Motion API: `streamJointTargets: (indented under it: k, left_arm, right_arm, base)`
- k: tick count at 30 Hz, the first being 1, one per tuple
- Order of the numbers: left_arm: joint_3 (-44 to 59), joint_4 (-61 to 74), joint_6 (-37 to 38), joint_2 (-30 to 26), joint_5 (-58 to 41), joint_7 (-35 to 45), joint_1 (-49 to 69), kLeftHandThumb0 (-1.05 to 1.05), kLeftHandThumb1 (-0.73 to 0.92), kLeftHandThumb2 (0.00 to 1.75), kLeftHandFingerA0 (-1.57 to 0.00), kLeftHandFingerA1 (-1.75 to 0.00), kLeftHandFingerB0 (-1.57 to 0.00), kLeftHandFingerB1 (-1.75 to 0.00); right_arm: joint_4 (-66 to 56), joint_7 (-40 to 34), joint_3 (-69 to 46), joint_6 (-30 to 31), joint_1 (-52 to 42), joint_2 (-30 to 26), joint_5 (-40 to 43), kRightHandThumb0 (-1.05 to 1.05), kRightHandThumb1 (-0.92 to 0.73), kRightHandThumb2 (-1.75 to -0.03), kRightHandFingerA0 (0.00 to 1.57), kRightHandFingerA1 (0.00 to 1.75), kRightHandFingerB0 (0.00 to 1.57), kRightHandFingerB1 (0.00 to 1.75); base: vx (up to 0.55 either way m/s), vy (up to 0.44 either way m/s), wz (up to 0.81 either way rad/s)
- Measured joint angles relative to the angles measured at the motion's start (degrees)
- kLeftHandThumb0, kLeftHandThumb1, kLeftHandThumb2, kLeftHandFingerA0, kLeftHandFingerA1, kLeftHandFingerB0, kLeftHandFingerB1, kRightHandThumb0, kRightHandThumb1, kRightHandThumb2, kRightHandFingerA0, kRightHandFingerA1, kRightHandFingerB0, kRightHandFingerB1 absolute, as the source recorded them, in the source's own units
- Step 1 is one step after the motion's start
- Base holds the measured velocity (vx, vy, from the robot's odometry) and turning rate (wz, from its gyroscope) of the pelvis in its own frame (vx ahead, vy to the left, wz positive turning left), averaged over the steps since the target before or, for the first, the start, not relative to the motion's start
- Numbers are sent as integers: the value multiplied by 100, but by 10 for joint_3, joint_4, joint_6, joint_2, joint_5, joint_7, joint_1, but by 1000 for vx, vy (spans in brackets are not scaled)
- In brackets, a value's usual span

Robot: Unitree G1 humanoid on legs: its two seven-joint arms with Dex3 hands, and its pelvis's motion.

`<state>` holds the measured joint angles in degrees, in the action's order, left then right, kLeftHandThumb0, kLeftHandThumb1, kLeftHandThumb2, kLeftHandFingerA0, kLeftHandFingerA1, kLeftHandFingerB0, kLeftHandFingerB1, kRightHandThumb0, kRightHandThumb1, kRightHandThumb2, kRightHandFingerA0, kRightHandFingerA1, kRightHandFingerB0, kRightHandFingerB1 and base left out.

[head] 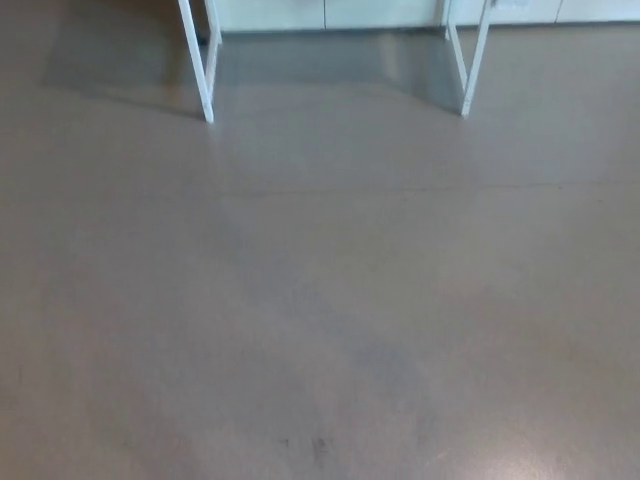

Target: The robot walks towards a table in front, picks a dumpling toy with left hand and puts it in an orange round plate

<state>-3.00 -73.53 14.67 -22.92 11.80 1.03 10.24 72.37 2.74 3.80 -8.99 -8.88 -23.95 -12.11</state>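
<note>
Up top, two white table legs w/ bare floor below; neither hand's fingers visible.

Place: an indoor room, likely a lab or workroom; the exact kind cannot be told.
Floor: smooth grey-brown, bare, slightly glossy.
Table legs: white, thin, standing at the far edge.
Cabinets: pale panels behind them.

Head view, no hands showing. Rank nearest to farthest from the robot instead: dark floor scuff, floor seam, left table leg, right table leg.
1. dark floor scuff, bottom centre, nearest.
2. floor seam, running across the mid-floor.
3. left table leg and right table leg, top of the picture on either side; too close to call between them.
</note>
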Motion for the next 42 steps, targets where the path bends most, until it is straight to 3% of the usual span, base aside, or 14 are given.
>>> streamJointTargets:
  k: [4,8,9,16,18,21,22,23,28,29,35,37,38,42]
  left_arm:
    - [-1,-6,14,4,1,2,4,-27,59,58,-55,-61,-32,-33]
    - [-1,-13,19,4,1,2,13,-26,61,59,-59,-53,-33,-34]
    - [0,-15,21,4,1,3,15,-27,58,57,-60,-81,-34,-33]
    - [-7,-15,25,-6,7,-3,7,-25,57,57,-56,-71,-34,-34]
    - [-8,-17,27,-6,7,-3,8,-29,57,57,-59,-85,-33,-33]
    - [-10,-17,27,-6,9,-3,10,-28,57,57,-59,-83,-32,-33]
    - [-10,-17,27,-6,9,-2,11,-29,56,56,-61,-60,-32,-33]
    - [-10,-18,27,-6,9,-2,12,-21,38,90,-63,-82,-20,-52]
    - [-12,-18,29,-5,12,-2,16,-21,38,90,-63,-82,-20,-52]
    - [-14,-17,30,-1,12,-2,13,-34,52,56,-59,-65,-33,-33]
    - [-11,-16,36,3,12,2,21,-34,53,56,-63,-62,-34,-33]
    - [-11,-17,36,3,12,4,27,-39,39,70,-54,-63,-27,-44]
    - [-10,-18,36,3,12,5,28,-32,51,56,-53,-61,-32,-33]
    - [-7,-18,36,4,12,10,28,-30,53,55,-57,-55,-31,-33]
  right_arm:
    - [8,0,4,-7,1,-9,-2,-38,-53,-77,65,59,43,48]
    - [16,0,6,-10,6,-10,-5,-37,-54,-77,64,59,43,48]
    - [18,0,6,-12,8,-10,-6,-29,-64,-59,68,48,49,37]
    - [23,6,6,-16,6,-2,-10,-29,-65,-59,67,48,48,37]
    - [24,7,6,-17,6,-2,-10,-31,-65,-59,65,47,48,37]
    - [26,11,6,-17,7,-2,-10,-31,-64,-59,66,47,48,37]
    - [26,13,6,-17,7,-2,-11,-31,-65,-59,67,48,48,38]
    - [26,14,6,-17,7,-2,-11,-31,-65,-59,65,47,47,37]
    - [25,26,10,-16,9,0,-11,-31,-65,-59,65,47,47,37]
    - [25,26,9,-16,11,-5,-11,-32,-66,-59,64,47,47,37]
    - [23,35,12,-14,20,-11,-12,-31,-65,-59,64,47,47,37]
    - [24,38,12,-13,19,-11,-12,-30,-65,-59,66,49,47,38]
    - [24,39,12,-12,19,-11,-11,-31,-66,-59,65,48,47,37]
    - [27,43,15,-8,15,-11,-12,-31,-66,-59,63,48,47,38]
  base:
    - [3,34,0]
    - [74,194,-14]
    - [178,389,-47]
    - [229,226,-9]
    - [152,76,5]
    - [214,-25,12]
    - [220,-71,9]
    - [205,-103,12]
    - [378,-138,19]
    - [441,-91,46]
    - [324,-33,1]
    - [284,87,-16]
    - [395,112,-22]
    - [481,199,-1]
